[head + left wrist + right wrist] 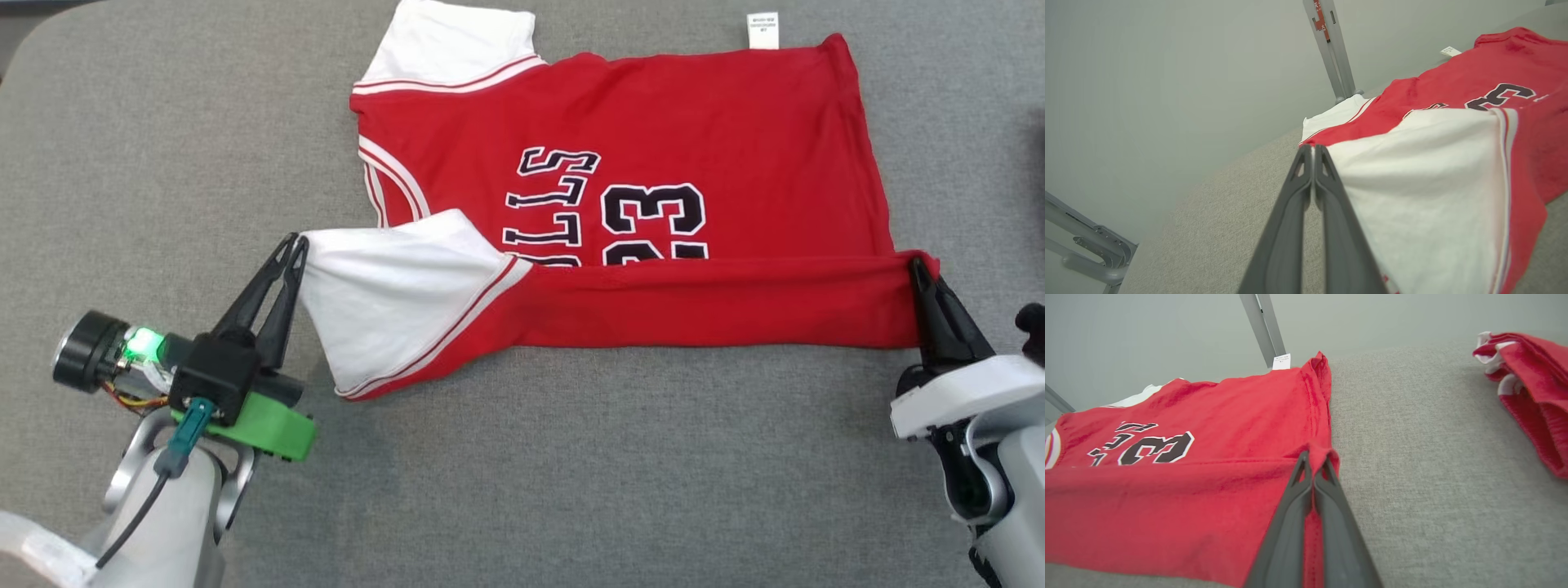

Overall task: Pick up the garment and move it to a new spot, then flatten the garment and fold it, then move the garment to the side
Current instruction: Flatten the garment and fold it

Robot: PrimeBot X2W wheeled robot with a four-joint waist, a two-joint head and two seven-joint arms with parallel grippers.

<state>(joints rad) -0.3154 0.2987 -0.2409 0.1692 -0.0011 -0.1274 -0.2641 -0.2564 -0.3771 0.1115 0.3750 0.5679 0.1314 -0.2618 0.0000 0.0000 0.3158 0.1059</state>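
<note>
Our left tool [297, 239] is clamped on the near white sleeve [392, 294] of the garment [653, 139]. The garment lies mid-tabletop [571, 490] with its near edge folded over, long axis left to right, collar left, hem right. Our right tool [916, 263] is clamped on its near hem corner.

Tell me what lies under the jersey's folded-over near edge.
The folded edge lies on the jersey's printed front, cutting off the lettering; anything beneath that is covered.
</note>
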